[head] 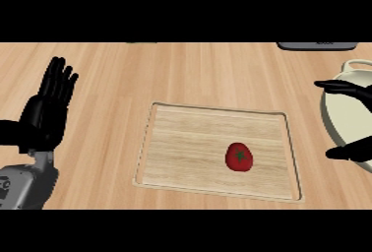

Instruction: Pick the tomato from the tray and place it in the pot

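**Tomato waits in the tray, right hand spread over the pot**

Wooden surface [181, 69] carries a tray [167, 147] in the middle. At the right edge a cream pot [341, 113] is cut off; the right hand [356, 93] is spread open above it, holding nothing. The left hand [47, 110] rests open at left. The tomato [239, 157] lies in the tray, near-right, untouched.

Wooden counter [203, 69] bears tray [174, 147], cream pot [349, 118] at right.
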`<state>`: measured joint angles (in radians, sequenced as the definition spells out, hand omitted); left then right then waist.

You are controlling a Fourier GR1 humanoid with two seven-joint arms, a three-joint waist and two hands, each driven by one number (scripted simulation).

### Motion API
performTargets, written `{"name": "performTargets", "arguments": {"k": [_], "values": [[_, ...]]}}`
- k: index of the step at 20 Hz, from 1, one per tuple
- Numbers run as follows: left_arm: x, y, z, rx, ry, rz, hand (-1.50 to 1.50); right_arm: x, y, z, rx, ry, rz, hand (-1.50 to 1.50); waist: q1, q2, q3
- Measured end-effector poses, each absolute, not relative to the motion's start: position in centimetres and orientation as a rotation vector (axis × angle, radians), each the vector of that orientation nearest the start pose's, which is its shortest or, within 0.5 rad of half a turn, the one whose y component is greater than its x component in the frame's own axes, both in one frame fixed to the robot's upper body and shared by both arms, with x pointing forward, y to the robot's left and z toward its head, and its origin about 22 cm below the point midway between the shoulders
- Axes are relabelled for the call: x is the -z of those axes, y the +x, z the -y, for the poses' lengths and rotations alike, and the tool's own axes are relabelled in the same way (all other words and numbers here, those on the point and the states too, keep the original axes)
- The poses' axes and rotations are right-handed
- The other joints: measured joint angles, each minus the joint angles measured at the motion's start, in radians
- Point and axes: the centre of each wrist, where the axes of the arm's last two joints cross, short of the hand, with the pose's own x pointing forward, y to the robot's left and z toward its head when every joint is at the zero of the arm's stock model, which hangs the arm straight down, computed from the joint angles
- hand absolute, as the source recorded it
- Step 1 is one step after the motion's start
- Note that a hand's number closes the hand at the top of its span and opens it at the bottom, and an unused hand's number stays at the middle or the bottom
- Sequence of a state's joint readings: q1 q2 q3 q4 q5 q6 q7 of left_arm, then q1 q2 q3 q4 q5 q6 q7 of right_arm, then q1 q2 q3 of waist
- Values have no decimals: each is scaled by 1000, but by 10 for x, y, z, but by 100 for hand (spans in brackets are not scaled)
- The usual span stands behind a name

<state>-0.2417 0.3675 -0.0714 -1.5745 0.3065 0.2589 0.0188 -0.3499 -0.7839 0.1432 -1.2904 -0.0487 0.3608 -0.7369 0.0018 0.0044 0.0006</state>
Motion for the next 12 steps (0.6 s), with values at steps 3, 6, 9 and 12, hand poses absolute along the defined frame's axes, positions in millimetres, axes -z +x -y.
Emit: {"name": "performTargets", "arguments": {"k": [3, 6, 9, 12], "values": [[-83, 297, -267, -52, 111, 1757, 0, -129, 316, 368, -1177, -3, 1980, -150, -2, -3, -1], [-88, 299, -268, -45, 106, 1762, 0, -143, 320, 360, -1328, -50, 1886, -150, 2, -4, -1], [-80, 302, -271, -53, 118, 1759, 0, -149, 312, 334, -1447, -70, 1811, -150, -7, -6, -2], [-81, 303, -271, -55, 114, 1764, 0, -151, 306, 315, -1506, -95, 1748, -150, -6, -6, -2]]}}
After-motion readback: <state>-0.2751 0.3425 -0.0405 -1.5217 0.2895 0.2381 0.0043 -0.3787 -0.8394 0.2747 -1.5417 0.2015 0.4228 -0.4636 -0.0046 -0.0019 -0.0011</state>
